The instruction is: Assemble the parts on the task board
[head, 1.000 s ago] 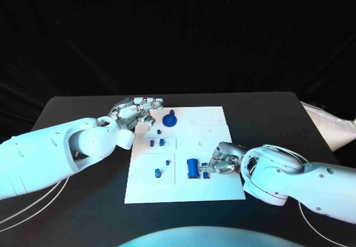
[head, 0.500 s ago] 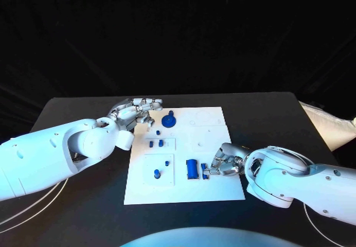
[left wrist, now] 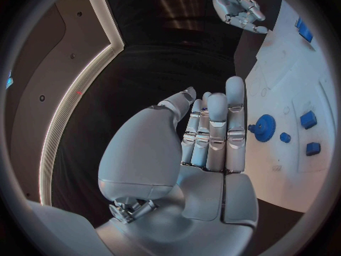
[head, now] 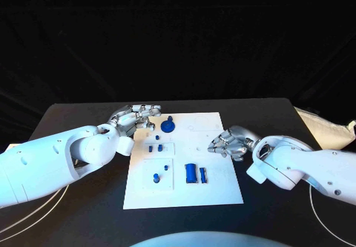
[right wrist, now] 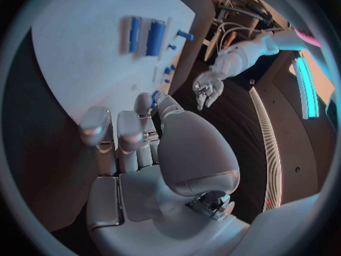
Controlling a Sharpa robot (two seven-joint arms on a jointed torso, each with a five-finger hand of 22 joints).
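Observation:
The white task board (head: pixel 211 180) lies mid-table. A blue gear (head: pixel 167 124) stands near its far left corner, with small blue pieces (head: pixel 155 148) and pegs (head: pixel 156 178) nearer along the left side. A thick blue cylinder (head: pixel 191 172) and a thin blue bar (head: pixel 203 175) lie side by side in the near middle. My left hand (head: pixel 137 117) hovers by the far left corner, fingers straight, holding nothing. My right hand (head: pixel 230 143) is at the board's right edge, away from the bar, and holds nothing. In the right wrist view its fingers (right wrist: pixel 117 136) are extended over the board (right wrist: pixel 78 51).
Black table (head: pixel 282 118) surrounds the board on all sides. A pale object (head: pixel 330 126) lies at the table's right edge. In the left wrist view, the gear (left wrist: pixel 264 124) sits just beyond my left hand (left wrist: pixel 206 142).
My right hand has left the thin blue bar beside the cylinder and drawn back to the board's right edge. The left hand has stayed by the far left corner.

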